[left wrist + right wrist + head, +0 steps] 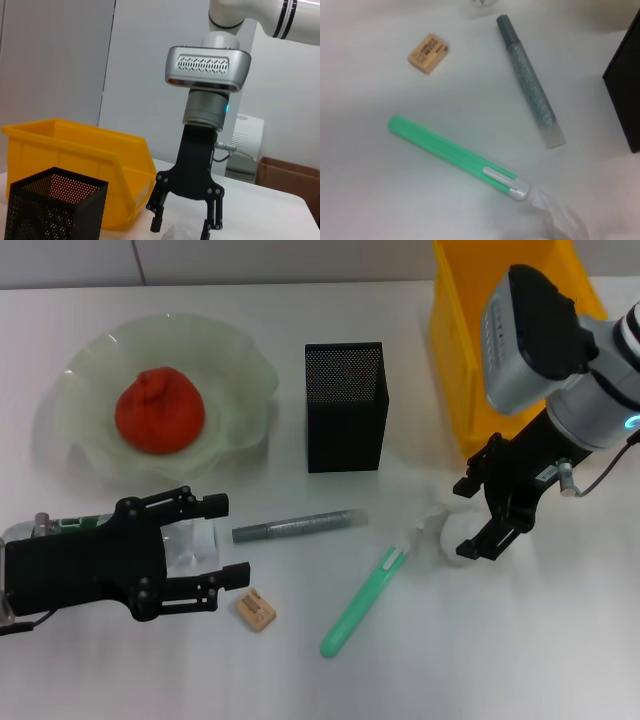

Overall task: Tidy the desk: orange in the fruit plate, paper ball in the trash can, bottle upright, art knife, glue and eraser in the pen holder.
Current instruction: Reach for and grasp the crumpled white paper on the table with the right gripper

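Desk scene, head view: the orange (159, 411) sits inside the fruit plate (240, 360) at the far left of the white table (300, 680); the pen holder (346, 406) stands upright near the centre, with the yellow trash can (455, 360) to its right at the far edge.

Right arm — the right gripper (478, 518) hangs over the paper ball (447, 532), fingers spread and pointing down, one on each side of the wad; whether the pads touch the paper cannot be told; in the left wrist view the same gripper (183, 226) shows its jaws apart with the top of the ball (176, 233) just below and between them.

Left arm — the left gripper (226, 540) is raised above the table at the near left, fingers spread above the clear body of the bottle (190, 545), which lies on its side; the fingers are clear of the bottle.

Loose items between the arms: the glue (298, 525), a grey glitter tube, lies nearly level just near of the pen holder; the art knife (362, 602), green with a pale tip, lies aslant with its tip close to the paper ball; the eraser (256, 609) lies flat just right of the left gripper's near finger.

Right wrist view: eraser (429, 52), glue (530, 95) and art knife (455, 157) all lie apart from one another; the edge of the pen holder (625, 95) stands beside the glue.
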Motion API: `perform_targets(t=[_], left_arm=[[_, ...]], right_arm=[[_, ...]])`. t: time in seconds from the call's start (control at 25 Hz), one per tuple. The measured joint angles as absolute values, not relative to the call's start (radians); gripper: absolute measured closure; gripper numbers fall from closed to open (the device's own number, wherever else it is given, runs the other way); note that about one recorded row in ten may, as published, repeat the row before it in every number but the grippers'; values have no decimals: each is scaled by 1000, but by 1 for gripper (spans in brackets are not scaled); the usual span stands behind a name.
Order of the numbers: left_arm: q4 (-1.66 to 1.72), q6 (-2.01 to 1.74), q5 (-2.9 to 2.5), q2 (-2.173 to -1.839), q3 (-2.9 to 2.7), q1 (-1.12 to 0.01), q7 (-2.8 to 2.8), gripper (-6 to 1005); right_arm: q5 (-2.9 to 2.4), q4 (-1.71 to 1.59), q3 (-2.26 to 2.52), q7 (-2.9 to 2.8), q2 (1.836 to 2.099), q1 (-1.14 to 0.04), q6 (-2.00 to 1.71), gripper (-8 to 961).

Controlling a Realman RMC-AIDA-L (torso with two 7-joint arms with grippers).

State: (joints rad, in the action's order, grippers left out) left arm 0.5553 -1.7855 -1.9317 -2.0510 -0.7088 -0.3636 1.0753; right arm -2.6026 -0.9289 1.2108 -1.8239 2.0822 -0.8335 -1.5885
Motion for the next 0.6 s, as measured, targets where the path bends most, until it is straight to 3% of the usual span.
perform_targets(t=[0.48,0.6], left_arm=[[555,-1767,-1932,-2050,-709,-371,1075,173],[555,-1766,-1932,-2049,-709,-371,1075,173]], right_arm=[[-2580,-877,1259,-1823,2085,-831,-1541,211],[-2579,-871,1258,-1823,2085,-831,-1537,253]])
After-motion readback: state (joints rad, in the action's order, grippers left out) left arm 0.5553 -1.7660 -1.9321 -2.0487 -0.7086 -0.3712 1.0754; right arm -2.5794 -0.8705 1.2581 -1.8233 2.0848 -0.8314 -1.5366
